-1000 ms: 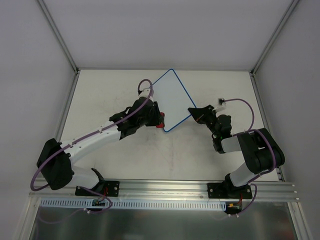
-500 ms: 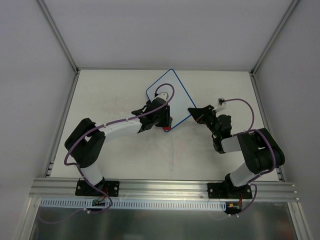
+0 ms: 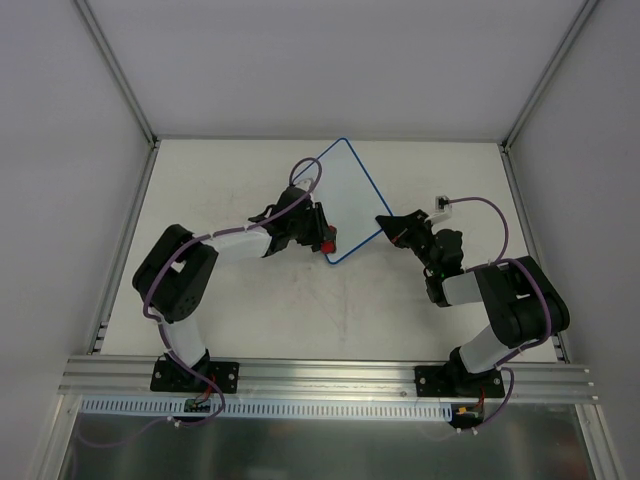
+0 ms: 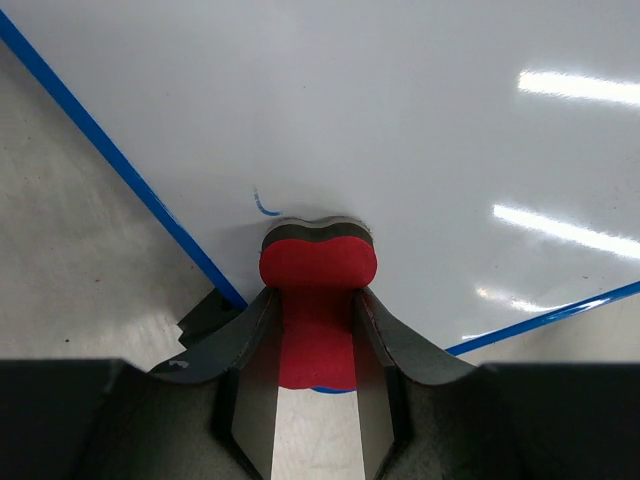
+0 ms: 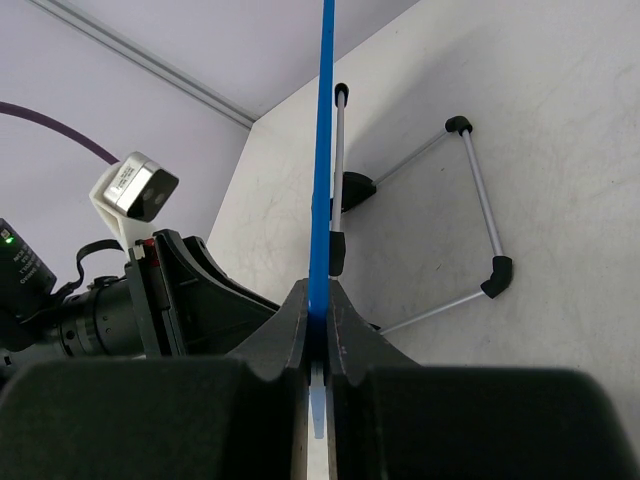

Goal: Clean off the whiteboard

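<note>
The whiteboard (image 3: 345, 190), white with a thin blue rim, sits tilted at the middle back of the table. My left gripper (image 3: 322, 240) is shut on a red eraser (image 3: 327, 244) at the board's near corner. In the left wrist view the eraser (image 4: 318, 265) presses on the whiteboard (image 4: 420, 110) just inside the rim, with a small blue mark (image 4: 265, 206) beside it. My right gripper (image 3: 392, 228) is shut on the board's right corner. In the right wrist view the blue rim (image 5: 322, 150) runs edge-on into my shut right gripper (image 5: 318, 312).
A thin wire stand with black joints (image 5: 478, 205) shows behind the board in the right wrist view. A small white camera on a purple cable (image 3: 441, 205) sits on the right arm's wrist. Enclosure walls (image 3: 120, 90) surround the table, and an aluminium rail (image 3: 330, 372) runs along the front.
The left arm folded its elbow in toward its base. The eraser slid a little right across the board's near corner, then back left. The right arm and the board stayed still.
</note>
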Robot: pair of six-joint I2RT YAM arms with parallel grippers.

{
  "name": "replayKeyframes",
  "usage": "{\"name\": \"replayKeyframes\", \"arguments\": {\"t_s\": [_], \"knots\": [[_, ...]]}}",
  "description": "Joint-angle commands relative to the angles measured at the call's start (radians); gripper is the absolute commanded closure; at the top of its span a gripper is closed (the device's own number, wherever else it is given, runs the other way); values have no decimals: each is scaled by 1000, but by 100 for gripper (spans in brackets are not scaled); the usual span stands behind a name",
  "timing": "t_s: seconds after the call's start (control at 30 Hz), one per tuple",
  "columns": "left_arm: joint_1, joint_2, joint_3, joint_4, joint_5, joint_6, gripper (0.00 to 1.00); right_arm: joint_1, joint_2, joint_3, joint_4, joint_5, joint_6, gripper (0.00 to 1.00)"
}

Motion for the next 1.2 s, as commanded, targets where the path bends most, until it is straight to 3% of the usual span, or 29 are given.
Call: {"name": "replayKeyframes", "arguments": {"t_s": [0.0,0.67,1.17], "knots": [[8,15,-10,61,62,-53,100,3,13,20,77,-43,-7,100],[143,188,187,-20,138,-99,99,3,14,14,90,-43,-6,100],[129,44,140,13,-210,51,100,3,22,9,103,-40,-1,100]]}}
